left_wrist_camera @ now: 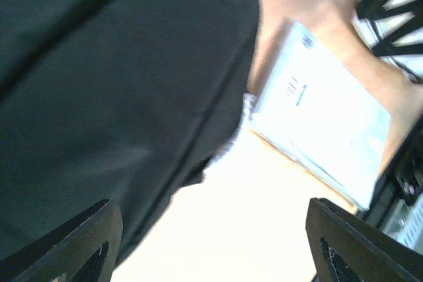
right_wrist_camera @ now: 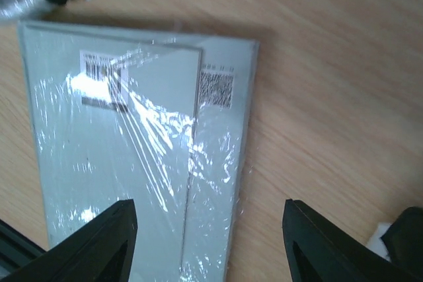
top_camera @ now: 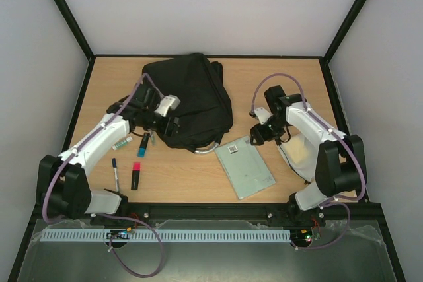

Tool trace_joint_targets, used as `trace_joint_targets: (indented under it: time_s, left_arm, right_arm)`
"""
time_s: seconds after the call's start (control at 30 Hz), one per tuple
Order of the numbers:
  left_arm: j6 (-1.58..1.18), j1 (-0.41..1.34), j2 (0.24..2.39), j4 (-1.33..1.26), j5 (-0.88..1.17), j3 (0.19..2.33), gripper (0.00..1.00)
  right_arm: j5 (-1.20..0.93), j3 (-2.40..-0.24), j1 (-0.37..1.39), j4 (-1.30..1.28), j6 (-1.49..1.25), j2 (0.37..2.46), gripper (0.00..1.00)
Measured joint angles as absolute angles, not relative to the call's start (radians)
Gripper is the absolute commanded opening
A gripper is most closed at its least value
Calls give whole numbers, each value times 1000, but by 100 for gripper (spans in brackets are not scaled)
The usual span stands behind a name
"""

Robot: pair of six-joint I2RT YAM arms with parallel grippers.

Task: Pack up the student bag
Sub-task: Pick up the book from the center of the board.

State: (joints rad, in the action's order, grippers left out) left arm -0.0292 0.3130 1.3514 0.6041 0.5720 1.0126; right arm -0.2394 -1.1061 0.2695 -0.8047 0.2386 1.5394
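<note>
From above, the student bag lies slumped at the middle of the table's far edge, its silver-grey handle loop pointing at the near edge. The left gripper sits at the bag's near-left side. The right gripper hangs over the far corner of a wrapped notebook that lies right of the loop. Two markers and a pen lie toward the near-left corner.

The left wrist camera shows this gripper released, jaws wide with only bare table between them. Black cloth reaches the left finger, though I cannot tell if they touch.

On the right wrist camera the gripper is likewise unclenched and holds nothing, poised above the notebook's glossy film.

I judge the bag soft and floppy: it will sag and fold, and a pinch of loose fabric will drag it across the table, not lift it. The loop or a zip edge looks like the surest hold for opening the mouth, with the other arm steadying it
</note>
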Motion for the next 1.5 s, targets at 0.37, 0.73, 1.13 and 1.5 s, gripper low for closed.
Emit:
trace_joint_targets:
  time_s: [0.37, 0.73, 1.13, 1.5]
  left_arm:
    - [-138, 634, 1446, 351, 660, 854, 80]
    - [-307, 767, 1654, 14, 575, 784, 89]
    - [-431, 782, 1791, -113, 564, 873, 84]
    - [-348, 819, 1791, -7, 464, 939, 80]
  right_arm:
    - [-254, -1050, 270, -813, 272, 1626, 62]
    - [-266, -1040, 270, -803, 285, 1695, 64]
    - [-357, -1038, 260, -792, 319, 1766, 46]
    - [-390, -1098, 249, -917, 349, 1719, 41]
